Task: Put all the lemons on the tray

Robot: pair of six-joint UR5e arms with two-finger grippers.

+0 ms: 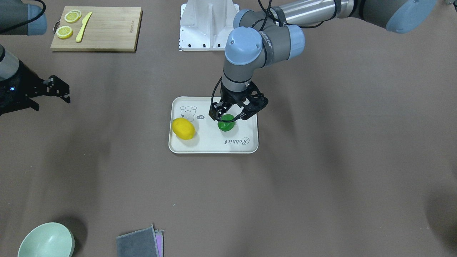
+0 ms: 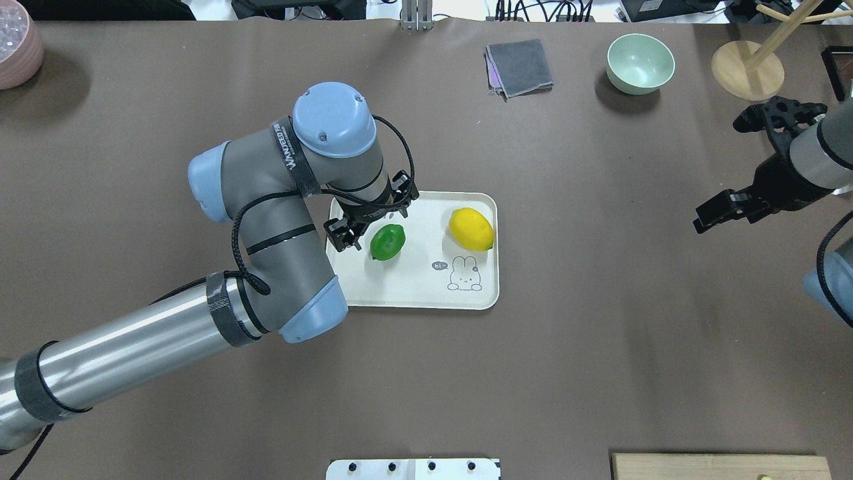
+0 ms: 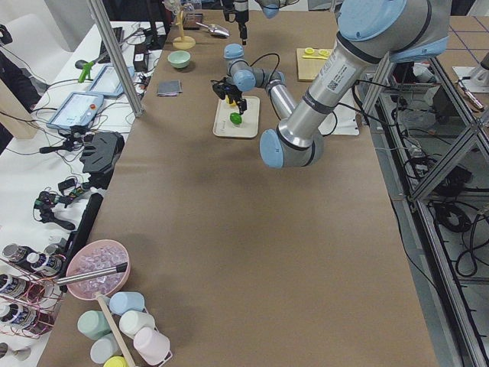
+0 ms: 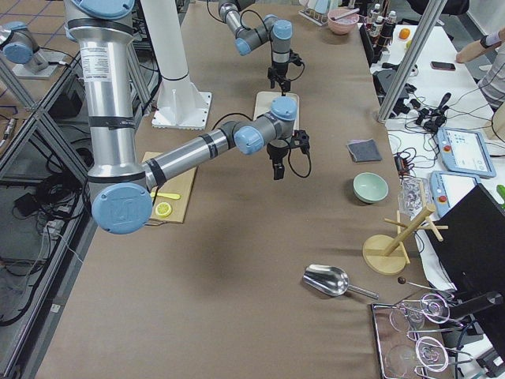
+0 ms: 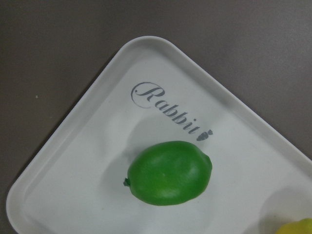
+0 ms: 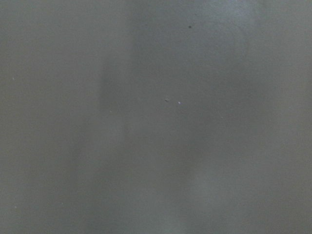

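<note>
The cream tray [image 1: 214,151] lies mid-table. The yellow lemon [image 1: 184,128] lies at one end of it beside the rabbit drawing. The green lemon [image 1: 226,123] lies near the tray's middle. My left gripper [image 1: 237,111] hangs just above the green lemon, open and empty. From overhead the left gripper [image 2: 368,224] sits beside the green lemon [image 2: 387,241], with the yellow lemon [image 2: 471,229] further along the tray [image 2: 426,305]. The left wrist view shows the green lemon [image 5: 169,172] resting free on the tray [image 5: 92,146]. My right gripper [image 1: 66,92] is open and empty, far from the tray.
A bamboo cutting board [image 1: 107,30] with lemon slices [image 1: 72,16] and a yellow knife [image 1: 84,26] lies by the robot's base. A green bowl [image 2: 640,63], a grey cloth [image 2: 518,67] and a wooden stand [image 2: 746,70] stand at the far edge.
</note>
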